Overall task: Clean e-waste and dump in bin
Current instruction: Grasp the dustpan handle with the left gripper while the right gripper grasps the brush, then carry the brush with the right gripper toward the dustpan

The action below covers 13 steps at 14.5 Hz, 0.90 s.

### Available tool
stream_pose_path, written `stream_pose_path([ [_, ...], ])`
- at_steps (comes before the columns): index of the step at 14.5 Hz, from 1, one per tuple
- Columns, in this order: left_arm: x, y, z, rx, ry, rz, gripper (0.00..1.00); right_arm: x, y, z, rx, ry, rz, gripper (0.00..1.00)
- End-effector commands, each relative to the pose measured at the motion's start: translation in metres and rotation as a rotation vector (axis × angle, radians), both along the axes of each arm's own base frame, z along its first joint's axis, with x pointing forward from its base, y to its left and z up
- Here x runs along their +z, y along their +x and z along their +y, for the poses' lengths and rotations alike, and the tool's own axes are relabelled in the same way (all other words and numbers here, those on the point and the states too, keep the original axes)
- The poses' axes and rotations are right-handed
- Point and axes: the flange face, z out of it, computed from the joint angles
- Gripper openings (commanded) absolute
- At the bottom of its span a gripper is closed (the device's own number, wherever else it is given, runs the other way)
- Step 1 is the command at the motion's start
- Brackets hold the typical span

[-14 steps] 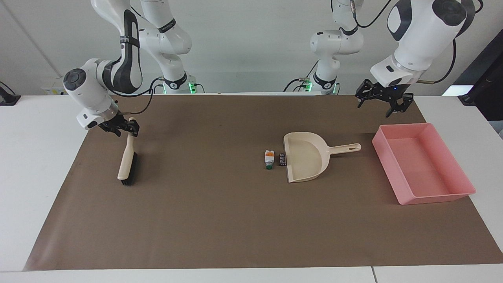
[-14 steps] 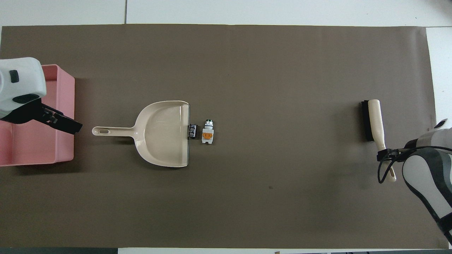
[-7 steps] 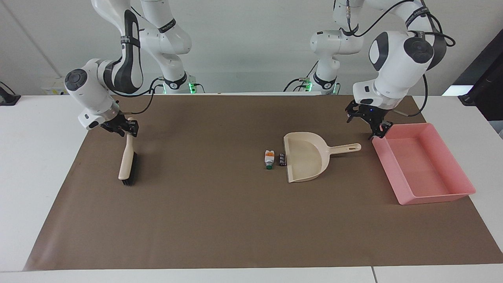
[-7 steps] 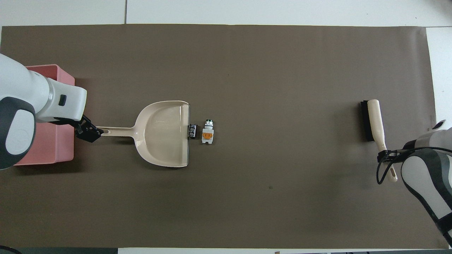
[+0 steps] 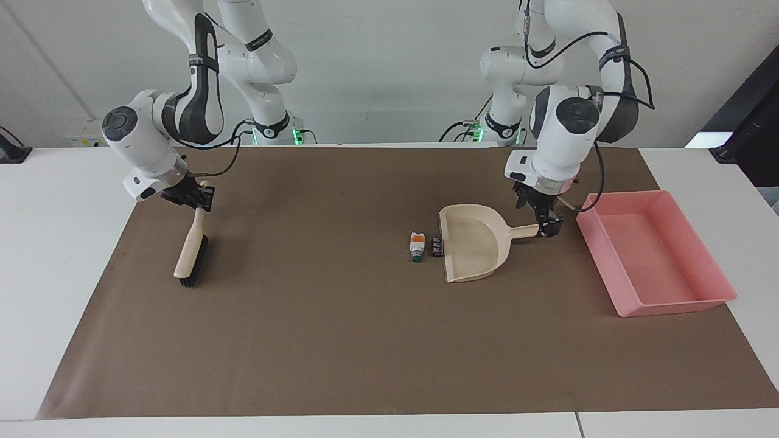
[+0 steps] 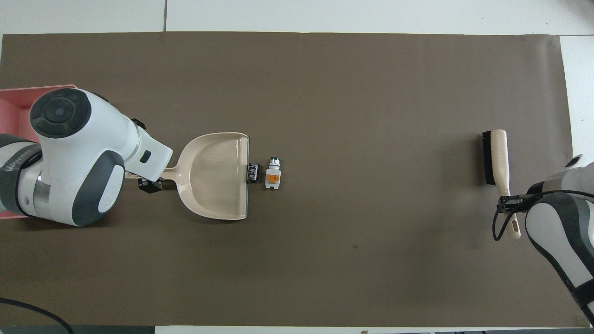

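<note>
The e-waste lies on the brown mat at the dustpan's mouth: a white cylinder [image 5: 417,246] [image 6: 273,174] with an orange label, and a small black block [image 5: 436,246] [image 6: 253,172] between it and the beige dustpan [image 5: 471,243] [image 6: 213,174]. My left gripper [image 5: 541,216] is coming down to the dustpan's handle, open, its fingers still well above the handle's end. In the overhead view the arm hides all but the tips of both fingers. The pink bin [image 5: 651,255] [image 6: 11,111] stands at the left arm's end. My right gripper [image 5: 196,198] [image 6: 508,202] is shut on the handle of the brush [image 5: 190,258] [image 6: 494,157].
The brown mat [image 5: 341,340] covers most of the white table. The brush slants down from the right gripper, bristle end low over the mat at the right arm's end. Bare mat stretches between the brush and the e-waste.
My left arm swung down from above the bin's corner toward the dustpan's handle. My right gripper closed on the brush handle, and the brush tilted and shifted a little.
</note>
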Motion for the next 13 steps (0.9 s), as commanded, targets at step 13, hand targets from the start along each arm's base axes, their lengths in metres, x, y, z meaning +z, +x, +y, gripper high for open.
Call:
stream_pose_path([
  [13, -0.079, -0.003, 0.006, -0.149, 0.064, 0.000, 0.97, 0.090, 0.037, 0.280, 0.164, -0.184, -0.021, 0.00],
])
